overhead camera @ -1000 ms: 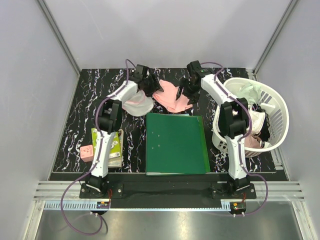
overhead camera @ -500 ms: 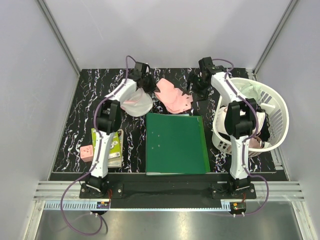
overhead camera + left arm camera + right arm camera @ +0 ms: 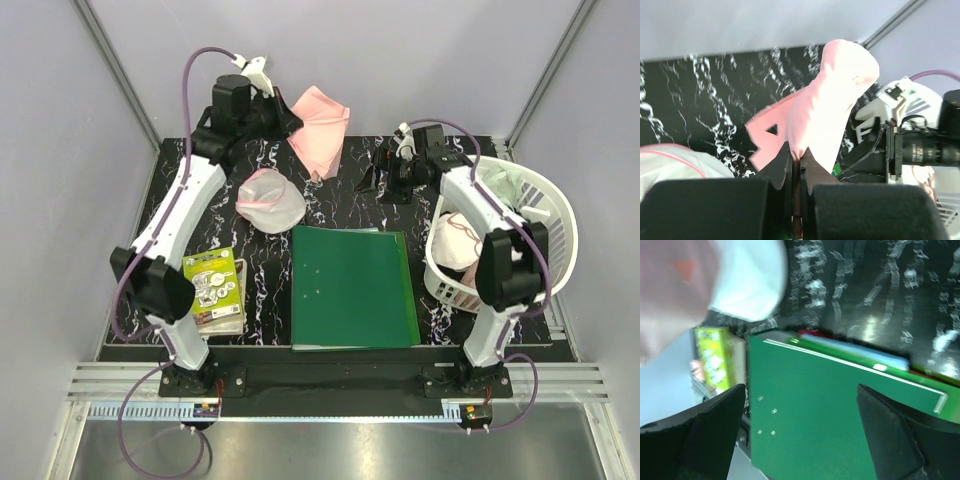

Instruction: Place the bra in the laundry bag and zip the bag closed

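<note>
My left pincer (image 3: 796, 159) is clamped tight on the pink bra (image 3: 318, 135), holding it up over the far edge of the table (image 3: 170, 200); the laundry bag (image 3: 270, 200) lies below it on the table, just beside the green folder (image 3: 352, 287); my right pincer (image 3: 801, 395) gapes wide, gripping nothing, near the white basket (image 3: 560, 215).

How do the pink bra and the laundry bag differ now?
The bra is plain pink; the laundry bag is white mesh with a pink rim. The bra hangs in the air from the shut left gripper; the laundry bag lies on the table. Both are soft fabric.
</note>
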Controlling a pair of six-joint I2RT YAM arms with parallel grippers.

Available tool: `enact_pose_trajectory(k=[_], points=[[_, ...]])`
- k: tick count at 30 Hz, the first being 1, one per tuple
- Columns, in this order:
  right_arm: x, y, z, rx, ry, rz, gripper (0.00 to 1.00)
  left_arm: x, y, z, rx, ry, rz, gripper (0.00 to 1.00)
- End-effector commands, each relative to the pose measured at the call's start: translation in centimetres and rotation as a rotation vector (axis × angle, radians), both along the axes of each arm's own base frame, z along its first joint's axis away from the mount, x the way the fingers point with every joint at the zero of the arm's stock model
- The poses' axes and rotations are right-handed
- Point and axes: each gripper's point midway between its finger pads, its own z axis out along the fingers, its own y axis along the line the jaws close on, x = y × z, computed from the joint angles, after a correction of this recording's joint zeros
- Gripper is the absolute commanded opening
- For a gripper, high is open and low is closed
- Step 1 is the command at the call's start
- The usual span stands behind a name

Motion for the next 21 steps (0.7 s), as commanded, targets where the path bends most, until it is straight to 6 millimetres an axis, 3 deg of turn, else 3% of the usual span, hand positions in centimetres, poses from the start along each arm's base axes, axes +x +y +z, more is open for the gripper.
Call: enact_pose_trajectory(k=[1, 2, 4, 5, 6, 7, 12, 13, 15, 16, 17, 21], points=[[-1.3, 2.3, 8.4, 0.228, -0.317, 0.159, 1.0, -3.1, 0.1, 3.4, 0.012, -0.092, -0.074, 0.0], [-1.9, 2.5, 8.4, 0.254, -0.337, 0.168, 1.0, -4.3, 0.2, 4.9, 0.003, -0.126, -0.097, 0.0], [-3.5, 2.4, 10.5, 0.279, -0.405, 0.199, 1.0, -6.2, -0.4, 6.4, -0.017, -0.158, -0.174, 0.0], [-4.3, 2.3, 10.3, 0.279, -0.423, 0.211, 1.0, -7.1, -0.4, 7.2, -0.013, -0.184, -0.204, 0.0], [-5.6, 2.1, 12.1, 0.289, -0.475, 0.229, 1.0, -8.4, -0.3, 8.2, -0.016, -0.213, -0.231, 0.0], [-6.3, 1.9, 12.5, 0.29, -0.496, 0.238, 1.0, -9.7, -0.7, 8.8, -0.022, -0.235, -0.287, 0.0], [-11.1, 1.6, 14.8, 0.338, -0.595, 0.326, 1.0, -15.2, -0.8, 11.5, -0.022, -0.35, -0.452, 0.0], [-11.7, 1.5, 14.4, 0.343, -0.589, 0.334, 1.0, -16.3, -1.0, 11.8, -0.035, -0.358, -0.5, 0.0], [-13.4, 1.3, 15.6, 0.358, -0.634, 0.353, 1.0, -18.6, -1.2, 12.9, -0.062, -0.377, -0.568, 0.0], [-14.1, 1.2, 15.1, 0.372, -0.61, 0.345, 1.0, -19.4, -1.2, 13.2, -0.075, -0.378, -0.587, 0.0], [-14.8, 1.1, 16.6, 0.388, -0.684, 0.355, 1.0, -20.3, -1.2, 13.6, -0.086, -0.386, -0.609, 0.0], [-17.8, 0.9, 17.9, 0.442, -0.732, 0.382, 1.0, -24.0, -1.2, 15.4, -0.132, -0.436, -0.695, 0.0]])
